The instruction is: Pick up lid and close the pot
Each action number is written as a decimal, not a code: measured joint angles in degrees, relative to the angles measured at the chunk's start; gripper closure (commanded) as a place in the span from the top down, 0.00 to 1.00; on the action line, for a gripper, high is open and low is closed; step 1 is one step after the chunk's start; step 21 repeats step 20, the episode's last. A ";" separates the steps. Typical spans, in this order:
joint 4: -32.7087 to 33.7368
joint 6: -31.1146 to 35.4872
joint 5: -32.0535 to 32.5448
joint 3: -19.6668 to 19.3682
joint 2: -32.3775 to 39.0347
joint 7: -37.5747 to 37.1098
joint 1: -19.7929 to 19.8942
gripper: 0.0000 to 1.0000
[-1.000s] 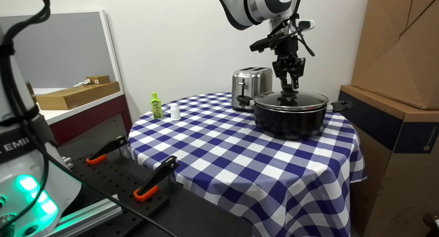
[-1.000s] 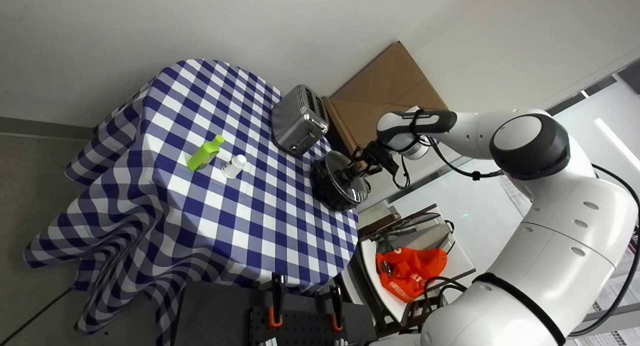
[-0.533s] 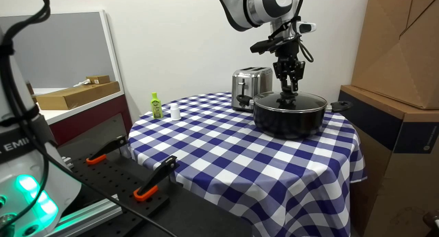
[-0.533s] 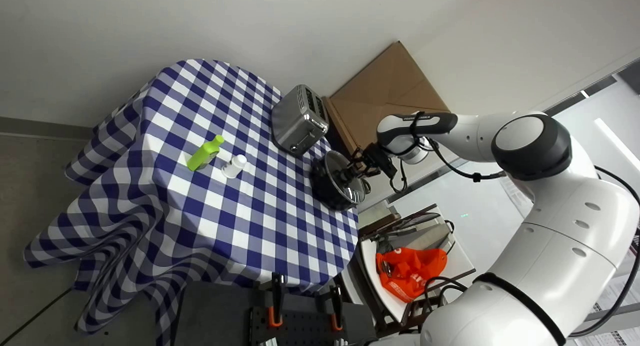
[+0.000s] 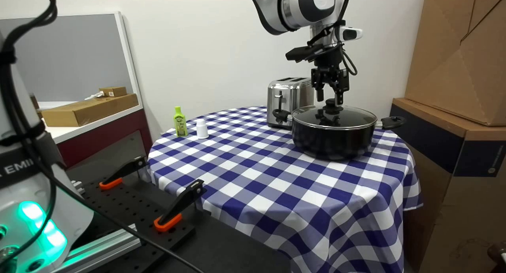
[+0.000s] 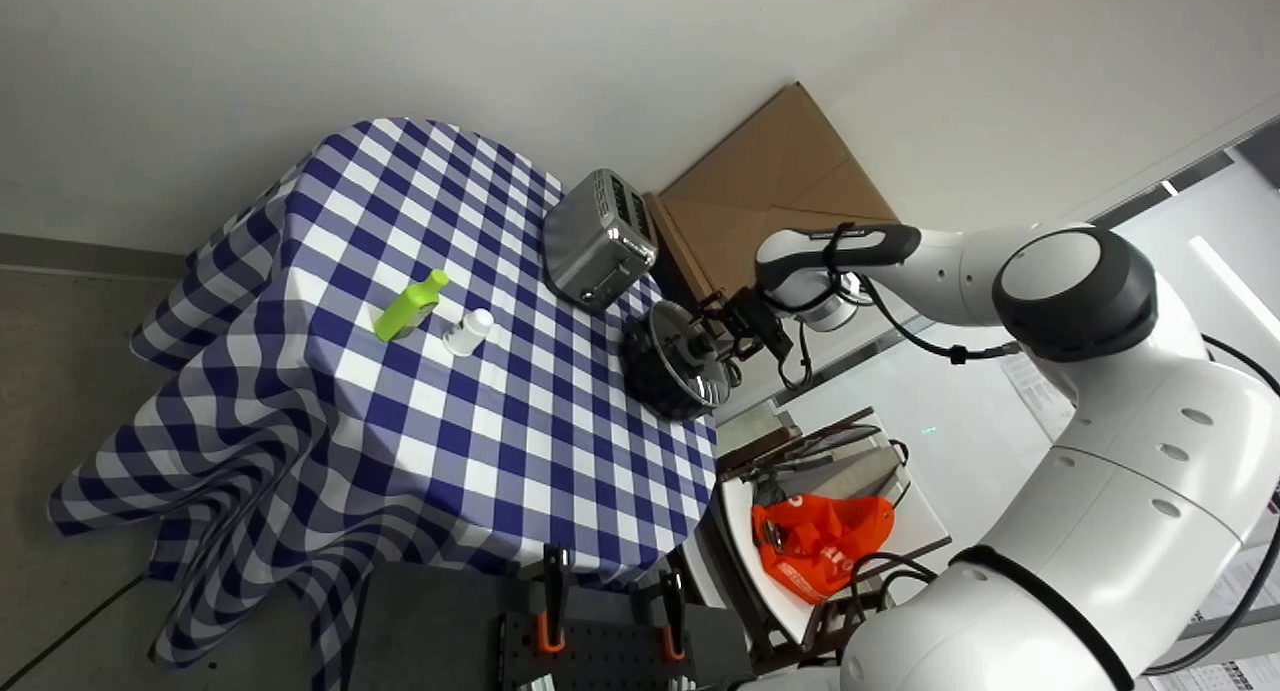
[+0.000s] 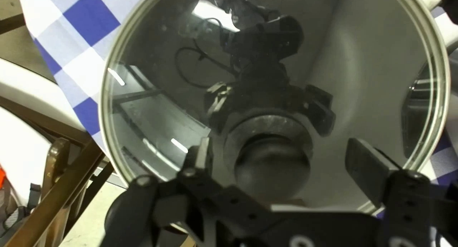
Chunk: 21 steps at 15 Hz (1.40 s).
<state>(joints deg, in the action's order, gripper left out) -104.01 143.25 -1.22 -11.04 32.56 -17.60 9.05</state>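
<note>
My black gripper (image 7: 282, 153) is spread way wider than before, holding nothing. Round clear glass lid (image 5: 355, 116) sits on the round black pot (image 5: 333, 143), boxy steel toaster (image 5: 291, 101) nearby.

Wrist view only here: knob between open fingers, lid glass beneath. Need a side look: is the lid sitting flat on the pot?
Observer: Looks seated. In an exterior view the lid lies flat across the top of the pot, no gap showing along the side facing that camera.
Operator: Pot's base is hidden from me. Standing on what?
Observer: The checked tablecloth; an exterior view shows the base resting on it.
Operator: Small stuff outside my frame?
Observer: Yes. In both exterior views a green bottle and a white bottle stand near each other, well apart from the pot.
</note>
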 measured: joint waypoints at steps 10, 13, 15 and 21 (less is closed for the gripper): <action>-18.36 -0.60 -1.14 4.99 -20.73 12.90 -1.40 1.00; -25.18 -0.28 -0.22 6.50 -26.51 12.58 -4.13 1.00; -28.93 -0.20 1.27 7.90 -30.02 10.12 -6.29 1.00; -31.13 -0.01 3.93 8.87 -32.08 6.18 -7.50 1.00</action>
